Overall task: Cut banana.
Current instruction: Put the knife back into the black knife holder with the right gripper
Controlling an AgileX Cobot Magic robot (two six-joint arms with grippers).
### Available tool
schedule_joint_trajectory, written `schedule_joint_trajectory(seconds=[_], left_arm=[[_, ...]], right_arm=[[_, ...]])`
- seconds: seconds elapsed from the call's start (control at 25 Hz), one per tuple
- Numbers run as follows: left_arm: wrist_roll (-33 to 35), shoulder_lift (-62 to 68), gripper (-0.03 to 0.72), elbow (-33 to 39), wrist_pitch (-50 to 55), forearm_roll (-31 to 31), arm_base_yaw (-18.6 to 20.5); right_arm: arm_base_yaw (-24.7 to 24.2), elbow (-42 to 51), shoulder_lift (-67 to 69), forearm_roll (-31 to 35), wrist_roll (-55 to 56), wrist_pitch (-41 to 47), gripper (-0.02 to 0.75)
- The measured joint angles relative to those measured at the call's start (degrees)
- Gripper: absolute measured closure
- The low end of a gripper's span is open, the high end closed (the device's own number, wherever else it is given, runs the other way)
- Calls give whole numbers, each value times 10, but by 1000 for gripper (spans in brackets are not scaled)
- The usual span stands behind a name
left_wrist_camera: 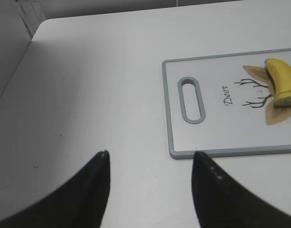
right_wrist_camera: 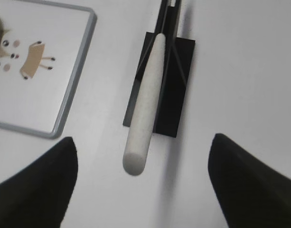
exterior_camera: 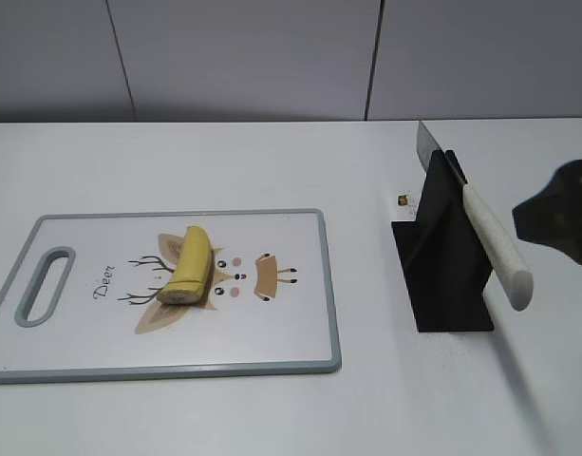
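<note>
The banana (exterior_camera: pixel 189 265) is a short yellow piece with a flat cut end. It lies on the white cutting board (exterior_camera: pixel 72 342) over the deer print, and shows in the left wrist view (left_wrist_camera: pixel 283 80). A knife with a white handle (exterior_camera: pixel 497 249) rests tilted in a black stand (exterior_camera: pixel 447 261), handle end toward me (right_wrist_camera: pixel 145 109). My right gripper (right_wrist_camera: pixel 144 142) is open, its fingers wide apart just short of the handle's end; its dark body shows at the exterior view's right edge (exterior_camera: pixel 556 214). My left gripper (left_wrist_camera: pixel 150 156) is open and empty over bare table, near the board's handle corner.
The board has a grey rim and a handle slot (left_wrist_camera: pixel 191 99) at its left end. A small dark speck (exterior_camera: pixel 403 199) lies on the table behind the stand. A grey wall runs behind the white table (exterior_camera: pixel 272 161).
</note>
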Motion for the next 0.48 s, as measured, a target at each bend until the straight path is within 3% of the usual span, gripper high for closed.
schedule_joint_trajectory(seconds=[0.24,0.48], left_arm=[[0,0,153,0,0,0,0],[0,0,153,0,0,0,0]], right_arm=[[0,15,-101,95,-159,61,131],[0,85,-223,115,-181,117,143]])
